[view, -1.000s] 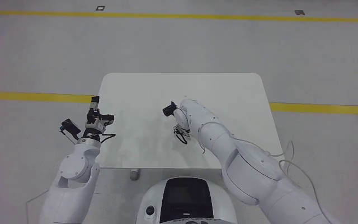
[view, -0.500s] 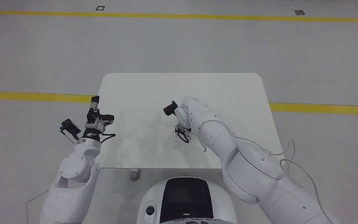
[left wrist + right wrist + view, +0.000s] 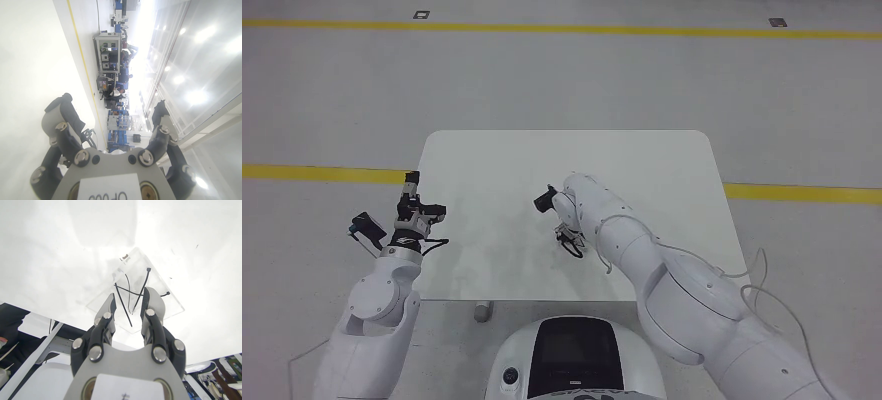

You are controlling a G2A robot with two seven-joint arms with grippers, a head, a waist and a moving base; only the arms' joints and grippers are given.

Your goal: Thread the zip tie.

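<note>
Several black zip ties [image 3: 140, 289] lie crossed on a clear flat plate [image 3: 170, 306] on the white table [image 3: 642, 170]. My right gripper [image 3: 128, 302] hangs open just above them, one finger on each side of the crossed strands, holding nothing. In the top view the right gripper [image 3: 567, 240] points down near the table's middle front. My left gripper [image 3: 111, 106] is open and empty, raised at the table's left edge and facing out into the room; from above the left gripper [image 3: 422, 197] sits far from the ties.
The clear plate reaches close to the table's front edge [image 3: 132, 332]. A small grey piece [image 3: 480, 311] sits at the front edge on the left. Bare tabletop [image 3: 662, 230] stretches to the right and back.
The right wrist has shifted very slightly over the zip ties. The left arm has stayed still.
</note>
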